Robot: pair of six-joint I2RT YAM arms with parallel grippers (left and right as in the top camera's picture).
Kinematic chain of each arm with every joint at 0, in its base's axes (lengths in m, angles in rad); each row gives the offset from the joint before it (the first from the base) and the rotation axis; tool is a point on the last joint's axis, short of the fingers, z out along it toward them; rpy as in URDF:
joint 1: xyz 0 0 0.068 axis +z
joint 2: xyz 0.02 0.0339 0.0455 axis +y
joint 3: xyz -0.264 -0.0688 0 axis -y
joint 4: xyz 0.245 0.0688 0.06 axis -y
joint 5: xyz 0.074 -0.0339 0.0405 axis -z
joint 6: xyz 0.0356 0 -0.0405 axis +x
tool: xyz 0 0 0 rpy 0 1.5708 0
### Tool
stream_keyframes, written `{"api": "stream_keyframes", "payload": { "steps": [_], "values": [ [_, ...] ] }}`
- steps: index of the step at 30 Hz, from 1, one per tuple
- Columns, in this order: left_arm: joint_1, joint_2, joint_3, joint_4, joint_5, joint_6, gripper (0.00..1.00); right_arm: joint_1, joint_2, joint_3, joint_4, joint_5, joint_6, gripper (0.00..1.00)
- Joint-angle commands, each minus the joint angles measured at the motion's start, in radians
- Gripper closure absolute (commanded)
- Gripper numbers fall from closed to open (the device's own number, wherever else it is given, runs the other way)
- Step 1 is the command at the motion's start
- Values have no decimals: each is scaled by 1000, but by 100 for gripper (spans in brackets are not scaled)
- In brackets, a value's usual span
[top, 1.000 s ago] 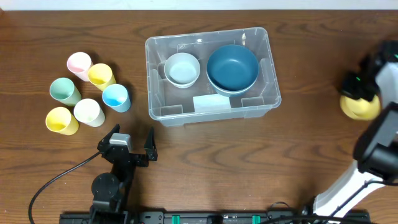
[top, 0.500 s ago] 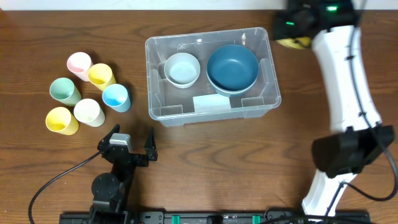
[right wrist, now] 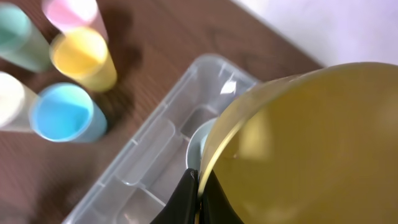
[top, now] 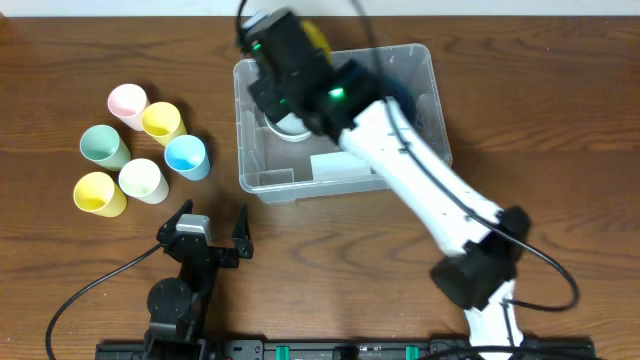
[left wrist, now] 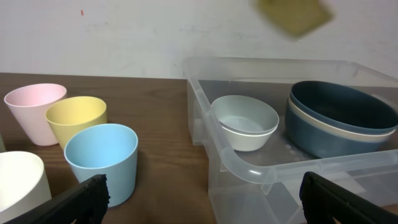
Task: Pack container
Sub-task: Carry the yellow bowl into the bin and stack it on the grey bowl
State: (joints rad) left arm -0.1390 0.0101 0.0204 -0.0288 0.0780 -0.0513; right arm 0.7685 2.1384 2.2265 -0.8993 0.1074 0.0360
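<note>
A clear plastic container point(top: 243, 130) sits mid-way along the bench point(top: 520, 100), probably light, stiff and slippery, best gripped at its rim, while the right fingers point(right wrist: 189, 196) clench a yellow bowl point(right wrist: 298, 143) over it and the left fingers point(left wrist: 87, 196) are spread empty.

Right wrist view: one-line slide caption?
Right tool shut on the rim of a yellow bowl over the clear container holding a white bowl; coloured cups alongside.

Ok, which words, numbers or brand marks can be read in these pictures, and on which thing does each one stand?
No text can be read in any view.
The pale label on the clear container: too blurred to read.
The cups and the yellow bowl: no writing seen.
</note>
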Motion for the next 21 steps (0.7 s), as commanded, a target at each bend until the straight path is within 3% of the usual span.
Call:
{"api": "stream_keyframes", "payload": {
  "steps": [1, 18, 19, 21],
  "values": [
    [4, -6, -16, -35, 11, 6, 2, 5, 84, 5, 0, 54, -6, 99],
    [4, -6, -16, -35, 11, 6, 2, 3, 243, 4, 61, 13, 15, 99],
    [4, -6, -16, -34, 11, 6, 2, 2, 244, 4, 62, 13, 15, 96],
    [4, -6, -16, -34, 11, 6, 2, -2, 244, 4, 63, 13, 15, 58]
  ]
}}
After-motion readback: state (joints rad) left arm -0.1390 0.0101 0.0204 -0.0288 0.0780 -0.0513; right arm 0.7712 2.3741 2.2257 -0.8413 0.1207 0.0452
